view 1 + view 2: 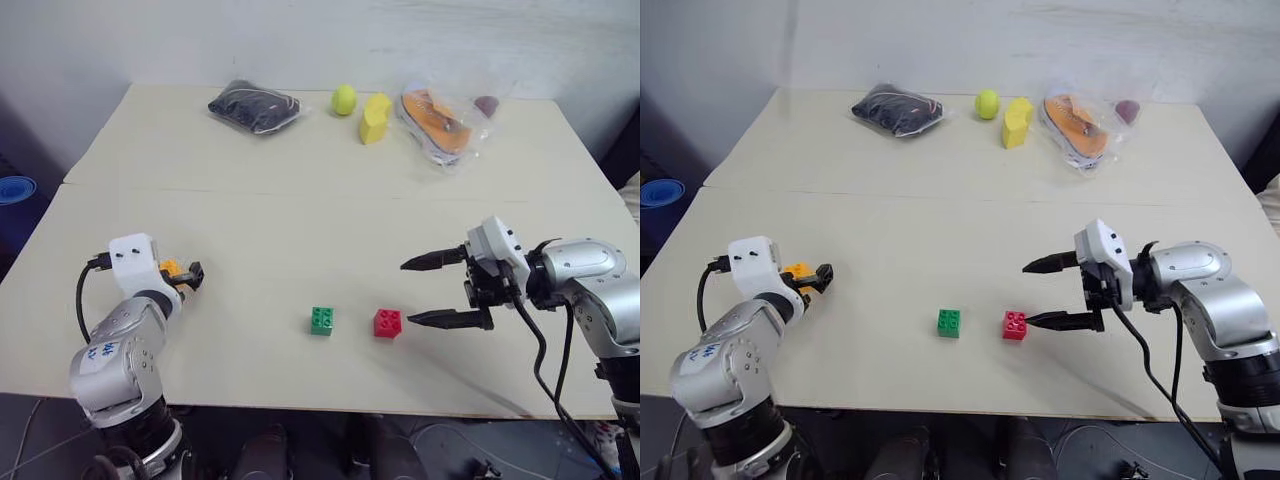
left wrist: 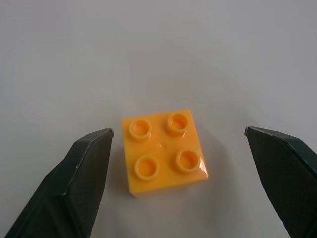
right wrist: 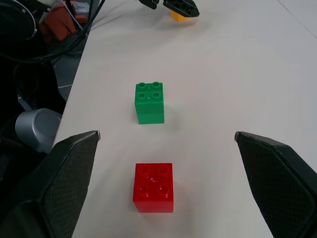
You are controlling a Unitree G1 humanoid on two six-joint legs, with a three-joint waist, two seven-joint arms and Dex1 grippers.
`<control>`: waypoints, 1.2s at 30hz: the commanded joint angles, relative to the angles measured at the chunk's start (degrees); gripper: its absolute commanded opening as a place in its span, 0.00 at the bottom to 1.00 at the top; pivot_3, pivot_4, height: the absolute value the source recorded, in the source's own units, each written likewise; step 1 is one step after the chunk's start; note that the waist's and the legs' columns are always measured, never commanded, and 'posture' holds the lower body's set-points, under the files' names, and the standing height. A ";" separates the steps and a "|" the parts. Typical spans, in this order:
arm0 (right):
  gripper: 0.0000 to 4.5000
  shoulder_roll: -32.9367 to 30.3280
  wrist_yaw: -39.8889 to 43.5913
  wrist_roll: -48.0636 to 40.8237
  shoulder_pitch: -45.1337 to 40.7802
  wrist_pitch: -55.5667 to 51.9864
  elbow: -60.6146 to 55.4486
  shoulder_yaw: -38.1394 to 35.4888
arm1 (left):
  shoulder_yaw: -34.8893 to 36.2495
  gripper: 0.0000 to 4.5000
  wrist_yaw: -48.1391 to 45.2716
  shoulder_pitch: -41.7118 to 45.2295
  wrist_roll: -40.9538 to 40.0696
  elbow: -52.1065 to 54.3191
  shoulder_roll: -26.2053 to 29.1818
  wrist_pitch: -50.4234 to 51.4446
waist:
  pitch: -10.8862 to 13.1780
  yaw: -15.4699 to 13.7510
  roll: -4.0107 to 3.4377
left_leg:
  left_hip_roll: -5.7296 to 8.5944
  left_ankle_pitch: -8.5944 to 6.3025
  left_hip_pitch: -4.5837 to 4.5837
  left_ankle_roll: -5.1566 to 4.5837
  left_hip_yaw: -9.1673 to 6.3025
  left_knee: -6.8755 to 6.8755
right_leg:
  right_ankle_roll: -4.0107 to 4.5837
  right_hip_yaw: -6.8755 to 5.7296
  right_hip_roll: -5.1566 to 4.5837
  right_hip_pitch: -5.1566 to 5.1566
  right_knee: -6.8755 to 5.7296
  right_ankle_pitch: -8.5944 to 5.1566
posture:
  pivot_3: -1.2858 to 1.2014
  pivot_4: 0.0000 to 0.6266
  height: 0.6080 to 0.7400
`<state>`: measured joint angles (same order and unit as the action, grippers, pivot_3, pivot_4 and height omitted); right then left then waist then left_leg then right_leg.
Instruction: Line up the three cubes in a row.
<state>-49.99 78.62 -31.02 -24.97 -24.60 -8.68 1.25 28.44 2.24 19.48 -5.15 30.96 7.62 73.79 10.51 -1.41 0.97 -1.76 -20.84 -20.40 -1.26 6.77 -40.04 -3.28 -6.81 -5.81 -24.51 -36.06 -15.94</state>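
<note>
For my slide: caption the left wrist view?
Open left end effector straddles the orange-yellow cube on the table.

Pale tabletop, green cube just beside red cube near the front edge, orange cube far left, dark bundle, ball, yellow block, plastic-wrapped items along the back.

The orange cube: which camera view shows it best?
The left wrist view: the orange cube lies close up between the open left gripper fingers, studs up, untouched. The eye views show part of it behind that gripper; the right wrist view shows a far corner.
</note>
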 commanded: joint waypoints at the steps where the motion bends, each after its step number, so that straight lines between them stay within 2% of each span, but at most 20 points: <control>1: 1.00 -0.29 -0.93 -1.42 0.49 -0.22 -2.01 -2.75 | 0.99 0.81 0.75 0.34 0.02 1.04 -0.18 0.20 | 0.00 0.04 0.00 | 0.00 0.00 0.00 0.00 0.00 0.00 | 0.00 0.00 0.00 0.00 0.00 0.00 | 0.52 0.24 1.00; 5: 1.00 -0.20 -1.54 -1.97 0.89 -0.89 -2.46 -3.33 | 0.47 0.51 0.59 0.02 -0.35 1.90 -0.13 1.53 | 0.00 0.05 0.00 | 0.00 0.00 0.00 0.01 0.01 0.00 | 0.00 0.01 0.00 0.00 0.01 0.00 | 0.52 0.24 1.00; 8: 1.00 0.01 -2.00 -2.43 0.78 -1.42 -2.35 -3.45 | -1.42 0.34 0.43 -0.97 -0.02 2.74 0.77 2.67 | 0.00 0.04 0.00 | 0.00 -0.01 0.01 0.02 0.00 0.00 | 0.00 0.01 0.00 0.01 0.02 0.00 | 0.52 0.24 1.00; 10: 1.00 -0.08 -1.94 -1.95 0.66 -1.06 -2.15 -3.13 | -2.22 0.34 0.20 -1.98 0.44 3.02 2.26 2.36 | 0.00 0.05 0.00 | 0.00 -0.01 0.01 0.02 0.00 0.00 | 0.00 0.02 -0.01 0.01 0.02 0.00 | 0.52 0.24 1.00; 11: 1.00 -0.25 -1.80 -1.84 0.66 -1.01 -2.10 -3.10 | -2.93 0.34 -3.40 -2.45 -1.59 1.98 4.95 2.16 | 0.00 0.05 0.00 | 0.00 -0.01 0.01 0.02 0.01 0.00 | 0.00 0.02 -0.01 0.00 0.02 0.00 | 0.52 0.24 1.00; 15: 1.00 -0.96 -1.09 -1.91 0.79 -1.31 -1.99 -3.25 | -11.27 0.34 -25.20 -5.99 -11.31 0.46 20.16 -5.86 | 0.00 0.23 -0.01 | -0.02 -0.02 0.01 0.09 0.02 0.01 | 0.08 0.00 0.01 -0.06 -0.02 -0.05 | 0.52 0.24 1.00; 18: 1.00 -1.81 -0.14 -1.85 2.17 -1.18 -2.00 -3.64 | -16.25 0.34 -44.38 -9.46 -14.02 -2.75 32.85 -21.67 | 0.00 0.24 -0.03 | -0.04 -0.07 0.03 0.16 0.02 0.03 | 0.12 0.03 -0.02 -0.07 0.03 -0.07 | 0.52 0.24 1.00; 20: 1.00 -2.23 0.05 -1.74 3.05 -1.03 -1.96 -3.94 | -18.16 0.34 -54.86 -9.84 -16.68 -6.30 38.03 -28.55 | 0.04 0.22 -0.12 | -0.07 -0.11 0.03 0.22 0.01 0.05 | 0.21 0.00 -0.02 -0.08 0.06 -0.12 | 0.52 0.24 1.00; 22: 1.00 -2.79 -0.18 -1.84 4.44 -1.11 -2.45 -4.64 | -21.80 0.34 -64.62 -7.32 -15.71 -13.84 42.48 -37.72 | 0.07 0.23 -0.16 | -0.10 -0.11 0.02 0.22 0.00 0.05 | 0.25 -0.04 -0.02 -0.10 0.07 -0.14 | 0.52 0.24 1.00; 24: 1.00 -3.27 -0.64 -2.26 5.94 -1.63 -3.47 -5.55 | -25.06 0.34 -71.47 -2.70 -14.64 -21.68 44.28 -44.93 | 0.09 0.09 -0.21 | -0.09 -0.11 0.02 0.21 0.00 0.05 | 0.26 -0.07 -0.02 -0.10 0.05 -0.15 | 0.52 0.24 1.00; 28: 1.00 -3.82 -2.53 -3.72 9.81 -3.40 -7.18 -8.11 | -32.18 0.34 -84.90 9.23 -12.95 -36.67 44.22 -54.08 | 0.10 -0.01 -0.23 | -0.08 -0.10 -0.02 0.16 0.00 0.05 | 0.26 -0.14 0.02 -0.10 0.03 -0.15 | 0.52 0.24 1.00; 32: 1.00 -3.70 -4.85 -5.19 13.14 -5.22 -11.27 -10.38 | -37.92 0.34 -91.21 16.49 -7.89 -47.66 42.09 -65.50 | 0.10 0.30 -0.23 | -0.06 -0.13 -0.07 0.09 0.13 0.04 | 0.20 -0.11 0.17 -0.13 0.04 -0.12 | 0.52 0.24 1.00; 36: 1.00 -3.67 -6.75 -5.46 15.55 -5.67 -13.09 -12.09 | -40.79 0.34 -93.71 19.23 -6.07 -52.13 40.50 -71.12 | 0.11 0.43 -0.22 | -0.09 -0.13 -0.08 0.05 0.17 0.02 | 0.14 -0.07 0.26 -0.13 0.02 -0.08 | 0.52 0.24 1.00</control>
<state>-52.88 72.60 -35.29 -9.64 -30.26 -19.75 -8.26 -12.24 -86.06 37.68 -12.06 -20.40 47.81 5.55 10.62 -0.99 0.75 -1.85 -20.97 -20.48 -1.22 6.94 -40.02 -3.15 -6.87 -5.55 -24.65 -36.03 -16.02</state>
